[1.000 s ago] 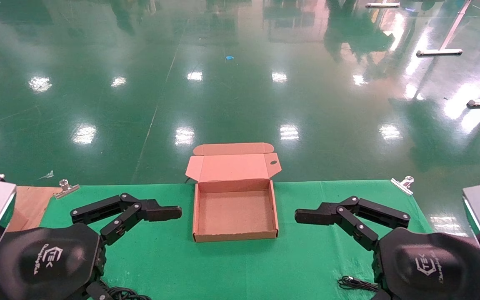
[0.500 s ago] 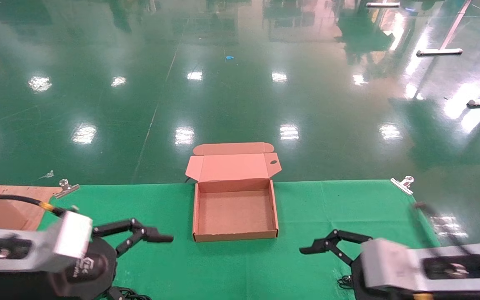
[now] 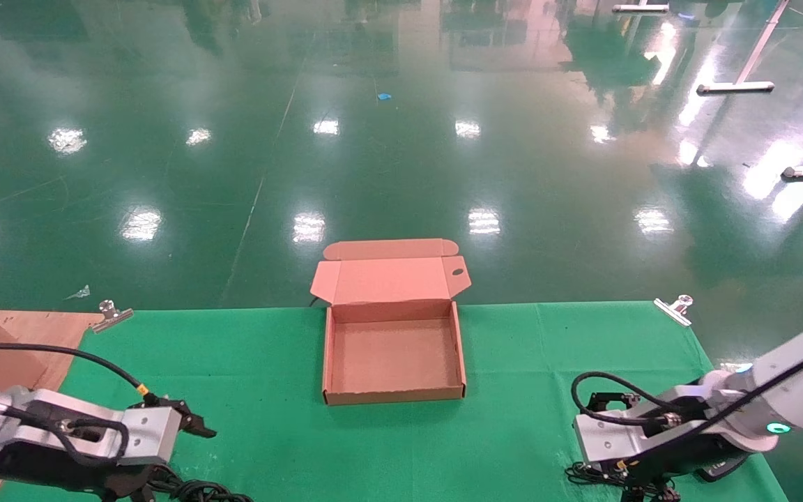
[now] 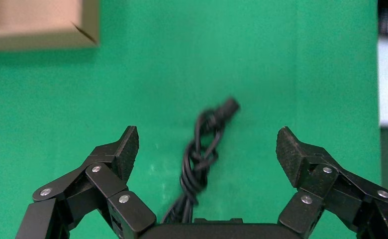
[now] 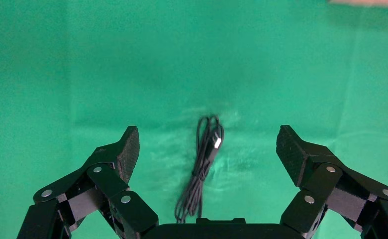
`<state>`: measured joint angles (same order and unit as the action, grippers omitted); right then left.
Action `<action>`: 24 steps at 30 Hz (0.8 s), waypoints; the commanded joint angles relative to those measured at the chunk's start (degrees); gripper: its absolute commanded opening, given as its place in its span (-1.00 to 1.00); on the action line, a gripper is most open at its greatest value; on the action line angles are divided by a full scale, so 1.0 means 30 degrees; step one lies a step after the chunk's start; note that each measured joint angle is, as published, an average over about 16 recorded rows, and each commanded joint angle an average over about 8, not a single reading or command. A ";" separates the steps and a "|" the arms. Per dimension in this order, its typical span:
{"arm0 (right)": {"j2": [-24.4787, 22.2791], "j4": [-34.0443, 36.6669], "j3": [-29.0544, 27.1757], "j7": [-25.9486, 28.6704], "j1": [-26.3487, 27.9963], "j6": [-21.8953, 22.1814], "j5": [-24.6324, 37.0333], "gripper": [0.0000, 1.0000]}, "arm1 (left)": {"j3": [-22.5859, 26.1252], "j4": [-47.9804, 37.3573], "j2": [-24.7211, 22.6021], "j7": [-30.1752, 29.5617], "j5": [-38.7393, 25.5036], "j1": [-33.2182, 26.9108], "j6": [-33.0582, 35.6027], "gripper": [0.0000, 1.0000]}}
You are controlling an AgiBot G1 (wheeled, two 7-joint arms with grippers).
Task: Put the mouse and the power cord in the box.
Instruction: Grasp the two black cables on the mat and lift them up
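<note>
With the box [image 3: 393,359] empty, both grippers hover, fingers apart: left gripper [image 4: 206,154] over the power cord [image 4: 202,159], right gripper [image 5: 207,154] over a thin cable [image 5: 204,159]; next, descend and close.

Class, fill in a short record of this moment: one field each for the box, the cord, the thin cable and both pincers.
box: the box sits open and empty on the green cloth, lid tilted back
power cord: the power cord lies bundled on the cloth, untouched
thin cable: thin cable lies bunched on the cloth; mouse body not visible
left pincer: the left pincer is open, above the power cord
right pincer: the right pincer is open, above the thin cable
</note>
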<state>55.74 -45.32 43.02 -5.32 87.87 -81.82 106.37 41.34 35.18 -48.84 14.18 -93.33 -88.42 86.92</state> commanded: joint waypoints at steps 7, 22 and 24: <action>0.1751 0.4784 0.0797 -0.2458 0.0654 0.1845 0.1548 1.00 | 0.1469 -0.4450 -0.2224 0.2844 -0.2598 -0.1028 -0.1544 1.00; 0.3076 1.0850 0.0620 -0.6214 0.1409 0.4103 0.1378 1.00 | 0.2484 -0.8753 -0.4931 0.5094 -0.4300 -0.1837 -0.4016 1.00; 0.3165 1.1366 0.0594 -0.6579 0.1484 0.4340 0.1348 1.00 | 0.2533 -0.9135 -0.5098 0.5283 -0.4378 -0.1832 -0.4229 1.00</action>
<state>65.19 -11.54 44.77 -24.86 92.21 -68.87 110.37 48.86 8.02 -63.95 29.91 -106.35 -93.84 74.19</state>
